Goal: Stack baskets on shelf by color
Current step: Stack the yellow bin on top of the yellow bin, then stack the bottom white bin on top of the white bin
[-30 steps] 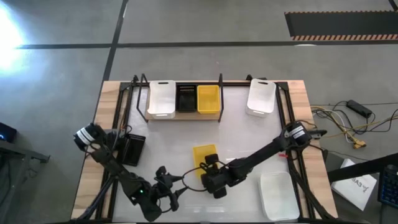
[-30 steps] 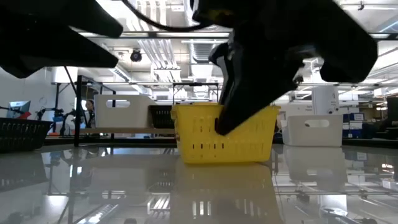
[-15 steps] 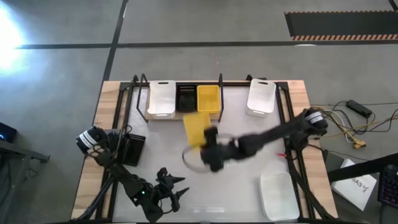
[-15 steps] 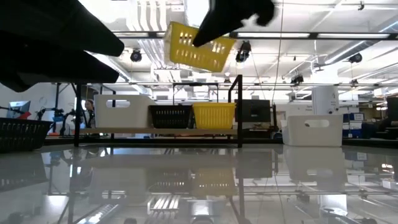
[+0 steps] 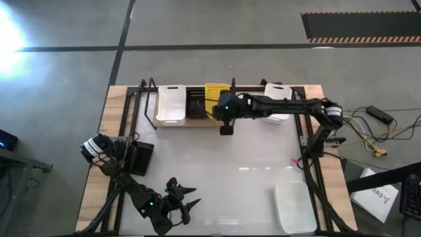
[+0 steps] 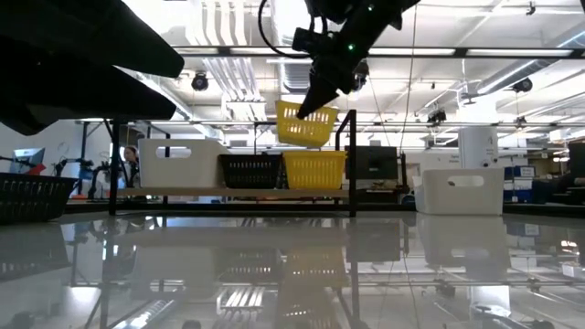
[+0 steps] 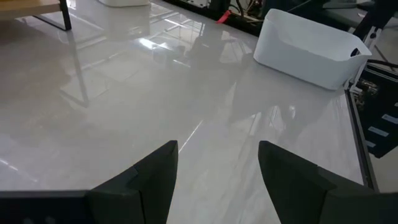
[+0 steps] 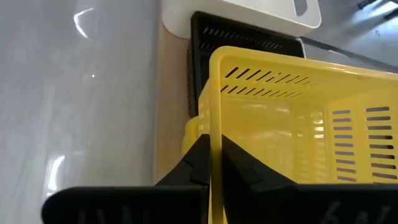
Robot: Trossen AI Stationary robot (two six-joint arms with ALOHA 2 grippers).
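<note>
Big white wood-edged tabletop (image 5: 217,171) mostly bare. Light wooden shelf in black wire frame (image 6: 228,193) along far edge, holding white plastic basket (image 5: 170,105), black slatted basket (image 5: 196,103), yellow plastic basket (image 6: 313,169) in a row. Loose white baskets at far right (image 5: 281,92) and near right corner (image 5: 297,207).

Second yellow slotted basket (image 6: 305,123) aloft, tilted, directly over shelved yellow one, not yet nested.

Risks: tilted basket catching the lower rim or wire post on descent; thin one-wall pinch slipping; early release tipping it off the shelf.

Right gripper (image 8: 214,158) pressed together on the carried basket's wall. Left gripper (image 7: 217,168) spread, empty, parked near front-left edge.
</note>
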